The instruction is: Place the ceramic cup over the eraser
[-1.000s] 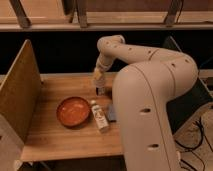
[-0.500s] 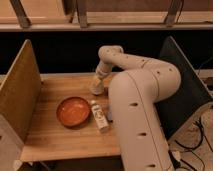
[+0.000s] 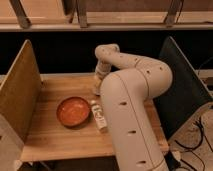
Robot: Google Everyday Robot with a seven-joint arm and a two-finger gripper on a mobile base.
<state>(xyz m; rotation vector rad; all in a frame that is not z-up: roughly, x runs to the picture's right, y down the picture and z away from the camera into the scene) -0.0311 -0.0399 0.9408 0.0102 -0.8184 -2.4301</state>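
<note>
Though hidden behind the big white arm [image 3: 132, 105] filling centre frame, likely a light, stiff, breakable ceramic cup, slick on its glaze; best pinched across the rim. Neither cup nor eraser visible now. Nearer, lower middle: white bottle [image 3: 99, 116] beside orange bowl [image 3: 73, 111] on the counter [image 3: 55, 142]. Farther up, pincer [image 3: 96, 86] low over the counter.

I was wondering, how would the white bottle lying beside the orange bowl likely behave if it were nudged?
The white bottle lies on its side on the wooden table, so it would probably roll rather than tip. It looks small and slim, so likely light. A push toward the orange bowl beside it would probably be stopped. The gripper is behind it, at the far side.
</note>
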